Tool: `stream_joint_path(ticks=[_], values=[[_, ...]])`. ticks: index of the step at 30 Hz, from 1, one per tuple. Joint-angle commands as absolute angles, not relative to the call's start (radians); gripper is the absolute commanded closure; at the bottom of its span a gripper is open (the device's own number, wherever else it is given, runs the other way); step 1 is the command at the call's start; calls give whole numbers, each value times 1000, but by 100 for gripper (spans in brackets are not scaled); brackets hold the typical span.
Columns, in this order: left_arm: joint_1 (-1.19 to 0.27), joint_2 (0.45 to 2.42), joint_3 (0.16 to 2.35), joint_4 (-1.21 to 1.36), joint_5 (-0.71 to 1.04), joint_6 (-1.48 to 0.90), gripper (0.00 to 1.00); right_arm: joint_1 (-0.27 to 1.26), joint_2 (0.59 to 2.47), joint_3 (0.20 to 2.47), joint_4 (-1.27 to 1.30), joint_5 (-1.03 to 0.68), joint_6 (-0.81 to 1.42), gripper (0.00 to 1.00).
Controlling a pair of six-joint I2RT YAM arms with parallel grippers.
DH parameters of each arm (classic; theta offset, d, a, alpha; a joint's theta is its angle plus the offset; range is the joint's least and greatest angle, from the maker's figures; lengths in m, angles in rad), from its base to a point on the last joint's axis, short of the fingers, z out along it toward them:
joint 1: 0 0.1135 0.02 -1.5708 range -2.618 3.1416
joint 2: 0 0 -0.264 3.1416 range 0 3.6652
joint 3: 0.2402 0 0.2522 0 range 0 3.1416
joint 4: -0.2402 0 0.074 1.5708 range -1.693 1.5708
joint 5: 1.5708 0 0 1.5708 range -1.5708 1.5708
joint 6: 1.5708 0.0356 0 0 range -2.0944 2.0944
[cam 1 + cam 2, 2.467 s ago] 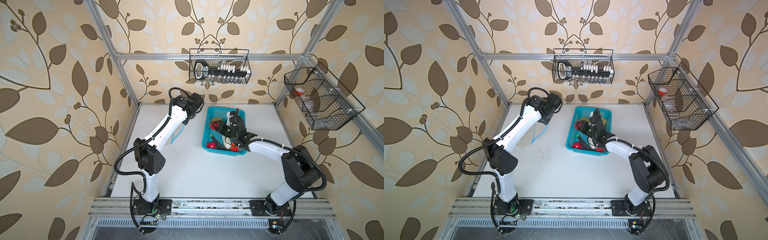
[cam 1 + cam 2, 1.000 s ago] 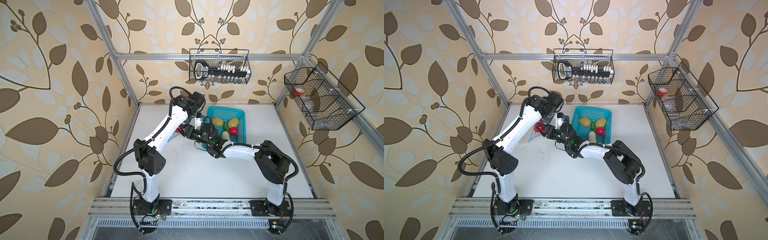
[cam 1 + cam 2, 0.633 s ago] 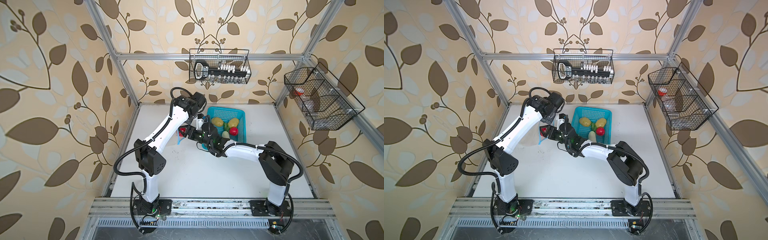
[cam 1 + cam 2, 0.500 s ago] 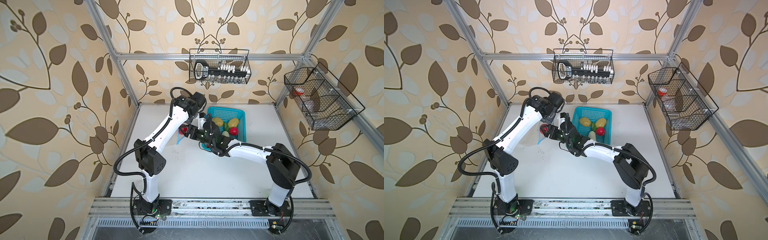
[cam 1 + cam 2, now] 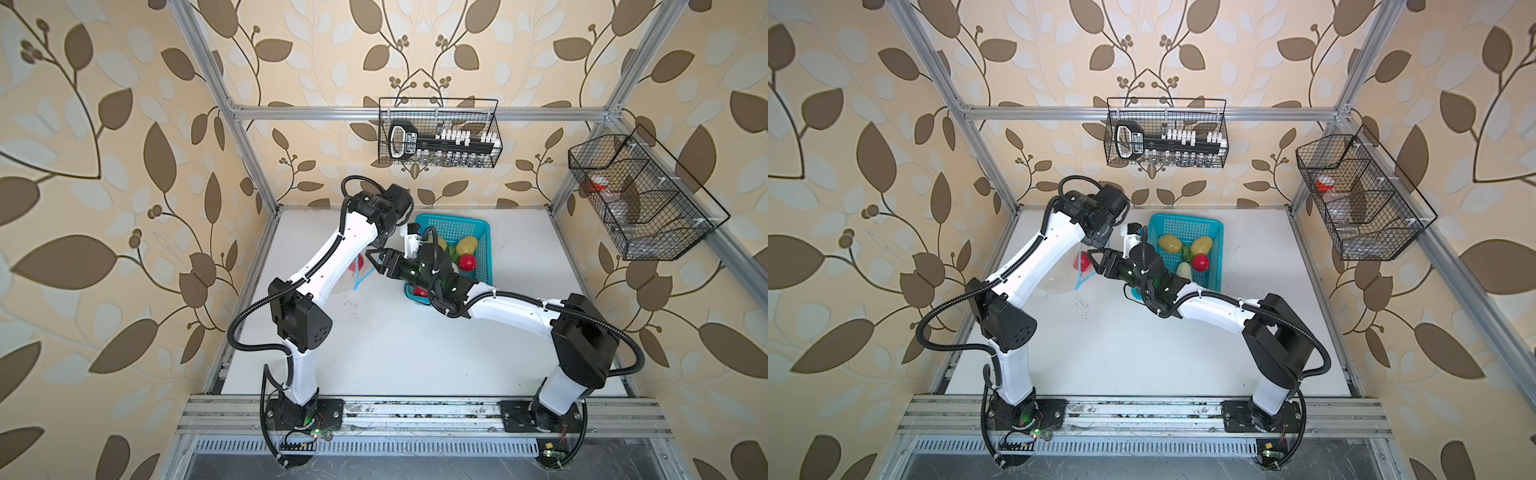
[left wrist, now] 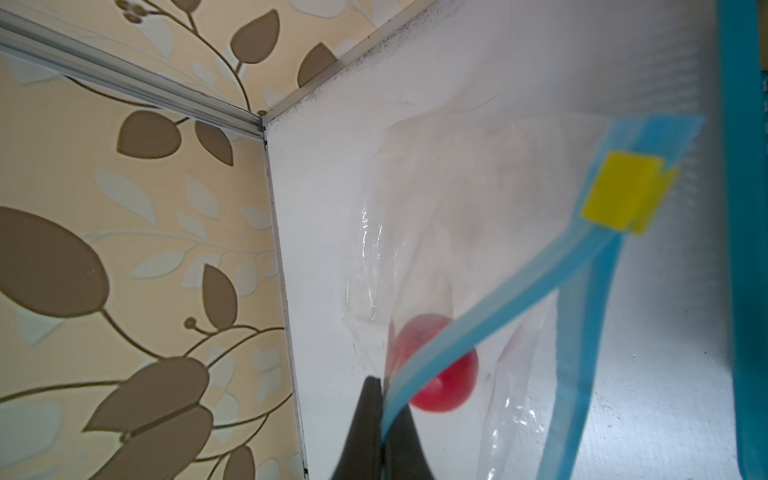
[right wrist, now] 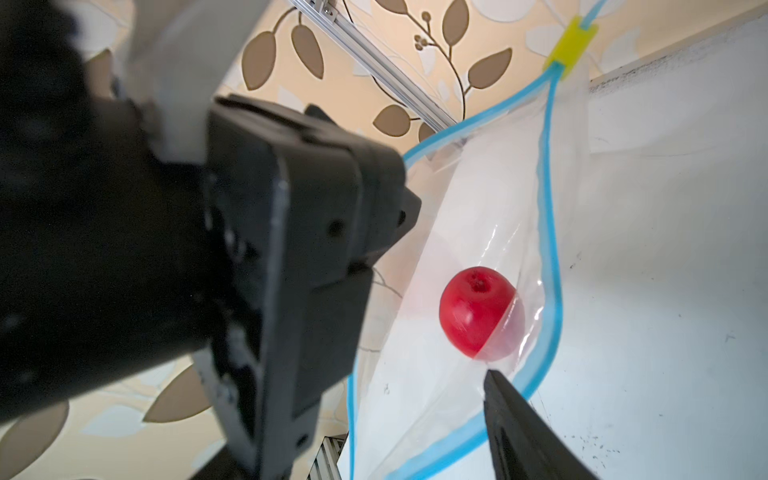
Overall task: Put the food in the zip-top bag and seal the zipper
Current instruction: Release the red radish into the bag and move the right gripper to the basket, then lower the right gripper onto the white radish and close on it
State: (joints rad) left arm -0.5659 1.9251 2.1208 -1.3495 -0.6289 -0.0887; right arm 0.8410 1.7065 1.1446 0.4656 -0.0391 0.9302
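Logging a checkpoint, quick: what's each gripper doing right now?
Left gripper: closed on the bag's zipper.
Right gripper: open, empty, at the bag's mouth.

Turquoise basket [image 5: 465, 224] sits on white table [image 5: 395, 353]; 2 wire racks [image 5: 438, 133] [image 5: 640, 199] possibly hold tools.

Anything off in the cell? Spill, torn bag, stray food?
Nothing stands out. The left gripper pinches the zipper strip, holding the zip-top bag open; one red apple is inside it, and the bag looks intact. The other food visible lies in the turquoise basket. Only faint dark scuffs mark the table.
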Motion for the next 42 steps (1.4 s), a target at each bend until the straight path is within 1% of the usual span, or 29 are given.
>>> stream_joint_path(ticks=[1, 3, 8, 11, 14, 18, 22, 27, 34, 42], values=[[-577, 1869, 2114, -1421, -634, -102, 100, 813, 1626, 1114, 403, 37, 892, 32], [-578, 1875, 2114, -1421, -640, -104, 100, 799, 1573, 1126, 271, 75, 852, 29], [-578, 1876, 2117, -1418, -649, -109, 100, 723, 1496, 1220, -162, 182, 741, 27], [-577, 1879, 2118, -1415, -655, -109, 100, 660, 1461, 1210, -300, 256, 703, 25], [-578, 1882, 2118, -1414, -657, -109, 100, 573, 1465, 1184, -387, 254, 688, 25], [-577, 1885, 2114, -1412, -660, -115, 100, 483, 1505, 1152, -419, 210, 662, 25], [-578, 1889, 2111, -1410, -663, -121, 100, 447, 1575, 1178, -446, 185, 610, 25], [-579, 1892, 2117, -1407, -680, -107, 100, 436, 1681, 1236, -479, 153, 577, 25], [-595, 1923, 2151, -1422, -804, -103, 100, 435, 1783, 1310, -493, 156, 556, 25], [-597, 1922, 2136, -1430, -772, -109, 100, 429, 1923, 1404, -525, 150, 531, 30]])
